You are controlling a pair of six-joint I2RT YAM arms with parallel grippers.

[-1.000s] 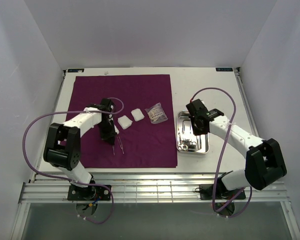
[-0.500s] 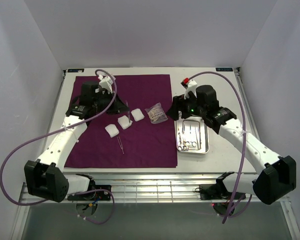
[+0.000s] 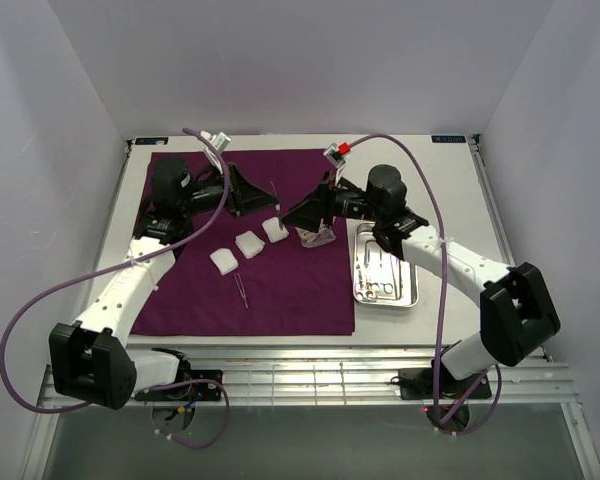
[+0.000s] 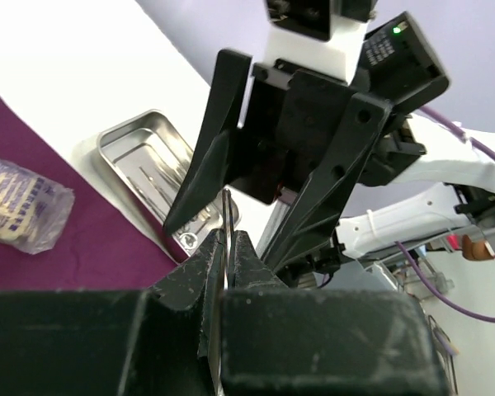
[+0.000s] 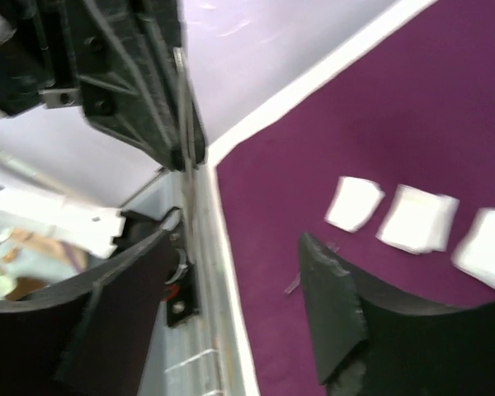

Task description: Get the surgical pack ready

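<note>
The surgical pack's purple cloth (image 3: 280, 290) lies flat on the table. On it are three white gauze pads (image 3: 250, 244), a thin metal instrument (image 3: 242, 290) and a clear packet (image 3: 318, 236). The steel tray (image 3: 410, 285) with instruments stands to the right of the cloth. My left gripper (image 3: 263, 200) is raised over the cloth's far part, shut on a thin metal instrument (image 4: 228, 216). My right gripper (image 3: 298, 222) faces it, open, its fingers (image 4: 219, 144) either side of the instrument's tip. In the right wrist view the right gripper (image 5: 235, 239) holds nothing and the pads (image 5: 417, 219) lie below.
White walls close in the table on three sides. A metal rail (image 3: 310, 375) runs along the near edge by the arm bases. Purple cables (image 3: 435, 200) loop above both arms. The tray (image 4: 140, 148) shows behind the right gripper in the left wrist view.
The left gripper rose from the cloth with a thin instrument and swung back. The right gripper left the tray, moved left over the cloth and opened toward the left gripper.
</note>
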